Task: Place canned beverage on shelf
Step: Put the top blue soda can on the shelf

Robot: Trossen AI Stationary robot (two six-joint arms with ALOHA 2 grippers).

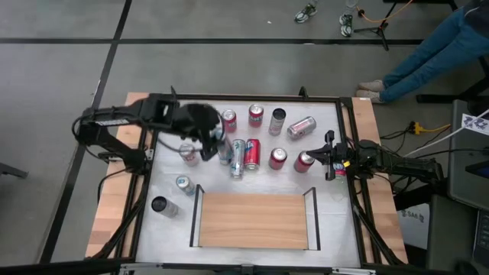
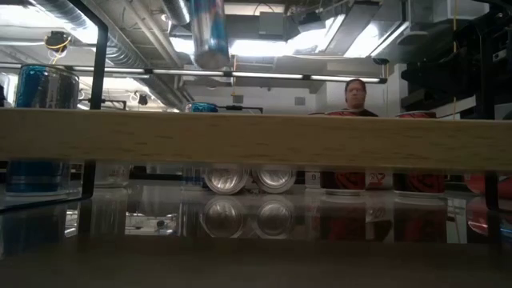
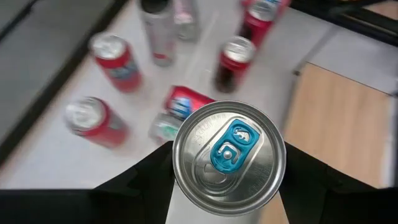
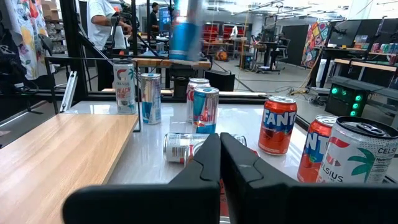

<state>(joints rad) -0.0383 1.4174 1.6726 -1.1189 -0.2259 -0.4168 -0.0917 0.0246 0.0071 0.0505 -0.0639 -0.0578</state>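
The left gripper (image 3: 227, 186) has its fingers clamped on a silver can (image 3: 229, 155) with a blue tab, lifted above the tabletop (image 1: 172, 202), far and left of the light-wood shelf (image 1: 252, 220). The right gripper (image 4: 219, 163) has its fingers together at the right edge.

The shelf (image 1: 254, 220) sits at the near middle of the table (image 1: 328, 218). Behind it there's a scatter of cans — two lying on their sides (image 1: 244, 156) in the middle, upright ones around them. Left gripper (image 1: 215, 145) hangs above the left part of that cluster with a can (image 3: 229, 157) in it, lifted clear of the tabletop. Right gripper (image 1: 330, 158) is by the right edge, next to a standing can (image 1: 305, 161).
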